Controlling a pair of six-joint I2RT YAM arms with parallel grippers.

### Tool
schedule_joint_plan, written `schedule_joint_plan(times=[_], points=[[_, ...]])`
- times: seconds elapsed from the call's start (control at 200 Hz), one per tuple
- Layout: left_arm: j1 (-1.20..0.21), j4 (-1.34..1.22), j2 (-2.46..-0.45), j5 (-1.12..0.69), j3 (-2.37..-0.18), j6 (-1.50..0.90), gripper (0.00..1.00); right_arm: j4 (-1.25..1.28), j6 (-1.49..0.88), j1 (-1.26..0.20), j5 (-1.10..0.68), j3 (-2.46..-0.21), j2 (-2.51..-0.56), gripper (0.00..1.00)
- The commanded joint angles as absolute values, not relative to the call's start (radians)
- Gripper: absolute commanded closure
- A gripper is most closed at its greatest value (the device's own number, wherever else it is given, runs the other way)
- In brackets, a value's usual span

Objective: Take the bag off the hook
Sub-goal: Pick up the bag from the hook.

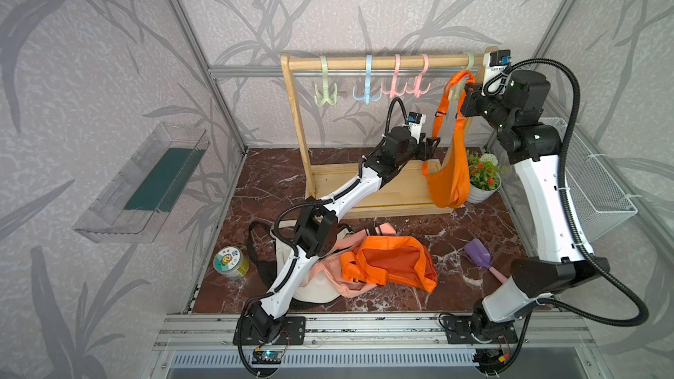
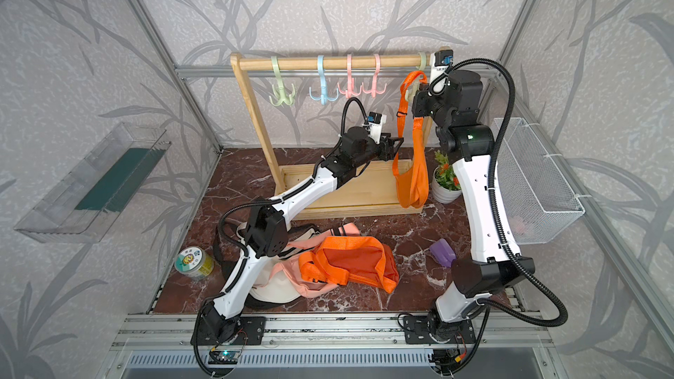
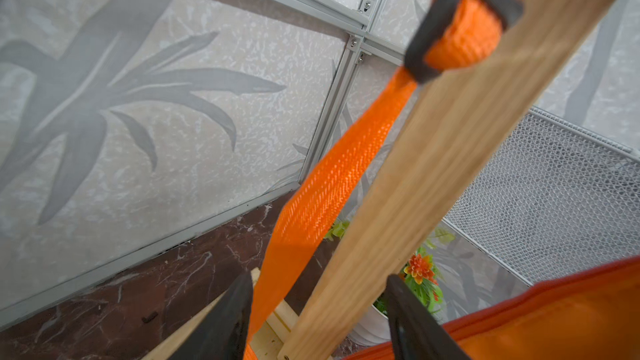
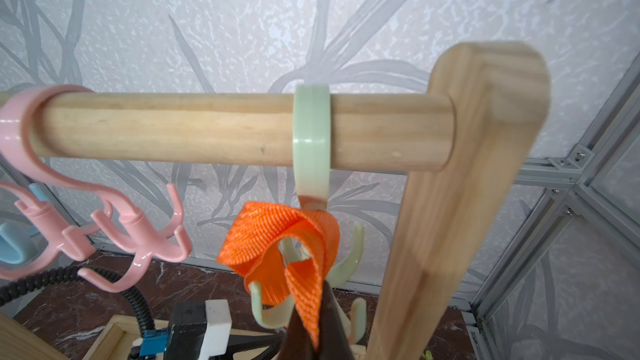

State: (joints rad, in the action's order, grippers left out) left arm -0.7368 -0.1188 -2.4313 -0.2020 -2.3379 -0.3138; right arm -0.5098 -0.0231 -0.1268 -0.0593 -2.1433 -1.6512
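An orange bag (image 1: 446, 180) (image 2: 412, 184) hangs by its strap (image 1: 443, 103) from a pale green hook (image 1: 457, 92) at the right end of the wooden rail (image 1: 383, 62). In the right wrist view the strap (image 4: 277, 233) loops over the hook's prongs (image 4: 273, 316) below its ring (image 4: 310, 140). My right gripper (image 1: 462, 94) (image 4: 313, 309) is shut on the strap just below the hook. My left gripper (image 1: 434, 144) (image 3: 318, 282) stands open lower down by the bag's top. The strap (image 3: 325, 181) passes between its fingers (image 3: 239, 303), with the rack's post (image 3: 433, 167) behind.
Green (image 1: 322, 89), blue (image 1: 367, 92) and two pink hooks (image 1: 406, 85) hang bare on the rail. Orange (image 1: 394, 264), pink and cream bags lie piled at the front. A tin (image 1: 230, 258), purple scoop (image 1: 477, 253), potted plant (image 1: 481, 176) and wire basket (image 1: 591, 184) stand around.
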Motion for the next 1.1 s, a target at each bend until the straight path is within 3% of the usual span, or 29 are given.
schedule_joint_plan(times=[0.0, 0.195, 0.415, 0.76, 1.095], points=[[-0.737, -0.118, -2.459, -0.143, -2.410, -0.253, 0.35, -0.536, -0.002, -0.135, -0.095, -2.219, -1.664, 0.99], [-0.730, -0.140, -2.497, -0.055, -2.471, -0.213, 0.35, -0.558, 0.005, -0.150, -0.115, -2.301, -1.685, 0.99], [-0.727, -0.187, -2.456, -0.025, -2.387, -0.239, 0.35, -0.559, -0.012, -0.165, -0.121, -2.313, -1.655, 0.99], [-0.728, -0.436, -2.181, -0.056, -1.867, -0.267, 0.36, -0.456, -0.030, -0.182, -0.016, -2.020, -1.425, 0.99], [-0.742, -0.569, -1.843, -0.165, -1.441, -0.200, 0.32, -0.486, -0.099, -0.196, -0.067, -1.804, -1.199, 0.98]])
